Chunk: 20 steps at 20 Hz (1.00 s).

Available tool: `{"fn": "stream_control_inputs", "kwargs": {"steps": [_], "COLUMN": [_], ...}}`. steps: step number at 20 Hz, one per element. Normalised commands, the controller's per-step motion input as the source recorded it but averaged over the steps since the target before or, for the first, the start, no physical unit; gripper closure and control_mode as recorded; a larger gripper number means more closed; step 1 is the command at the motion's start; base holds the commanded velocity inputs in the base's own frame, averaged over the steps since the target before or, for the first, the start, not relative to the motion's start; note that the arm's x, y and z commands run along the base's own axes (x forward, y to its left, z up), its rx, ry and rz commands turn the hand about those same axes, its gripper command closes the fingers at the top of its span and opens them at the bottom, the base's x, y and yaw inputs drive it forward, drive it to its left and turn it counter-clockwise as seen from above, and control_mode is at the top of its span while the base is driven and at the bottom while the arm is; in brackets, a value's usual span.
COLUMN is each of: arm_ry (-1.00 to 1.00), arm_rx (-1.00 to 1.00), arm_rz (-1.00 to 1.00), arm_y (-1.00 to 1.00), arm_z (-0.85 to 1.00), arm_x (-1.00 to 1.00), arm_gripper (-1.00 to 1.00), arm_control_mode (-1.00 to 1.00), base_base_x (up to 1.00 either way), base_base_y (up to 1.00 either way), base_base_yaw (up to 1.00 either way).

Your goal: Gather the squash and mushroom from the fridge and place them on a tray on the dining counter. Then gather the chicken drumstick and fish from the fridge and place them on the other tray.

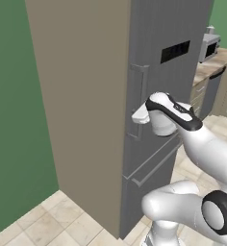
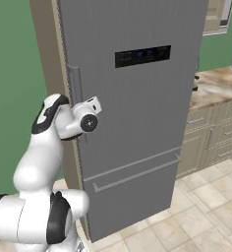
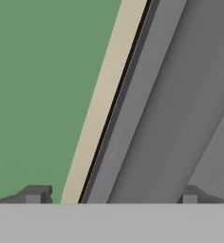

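Stood tall and closed: the fridge (image 1: pixel 173 96), grey and metallic, filling most of both base views, with a beige side panel (image 1: pixel 81 96) on its left flank and a green wall (image 1: pixel 14 120) behind that. Carried a black display panel (image 2: pixel 142 55) high on the door, right of the handle. Ran down the door's left edge: the long vertical bar handle (image 2: pixel 74 83). Crossed the fridge lower down: a horizontal drawer handle (image 2: pixel 137 174), below the door seam. Lay to the right of the fridge: a stone-topped counter (image 2: pixel 214 86) over beige cabinet drawers, with a microwave (image 1: pixel 209 45) farther along it. Reached toward the fridge handle: the white arm, wrist level with the bar's lower part. Were spread as wide as they go, empty-handed: the fingers (image 3: pixel 35 193), one tip at the left and one at the right of the hand view, with the fridge's door edge and beige side panel slanting between them. Touched nothing, as far as could be seen.
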Motion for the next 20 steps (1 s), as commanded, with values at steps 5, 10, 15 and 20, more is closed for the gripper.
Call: {"fn": "stream_control_inputs", "kwargs": {"steps": [5,10,15,20], "arm_ry": [0.04,0.00,0.00,0.00], "arm_rx": [-0.02,0.00,0.00,0.01], "arm_rz": [-0.01,-0.01,-0.08,-0.10], "arm_y": [0.27,-0.04,-0.47,-0.73], "arm_z": [-0.01,0.00,0.00,0.00], "arm_x": [0.19,-0.02,-0.31,-0.52], "arm_gripper": [1.00,1.00,1.00,1.00], "arm_control_mode": [-1.00,-1.00,-1.00,-1.00], "base_base_x": [0.00,0.00,0.00,0.00], "base_base_y": [0.00,0.00,0.00,0.00], "base_base_yaw": [0.00,0.00,0.00,0.00]}}
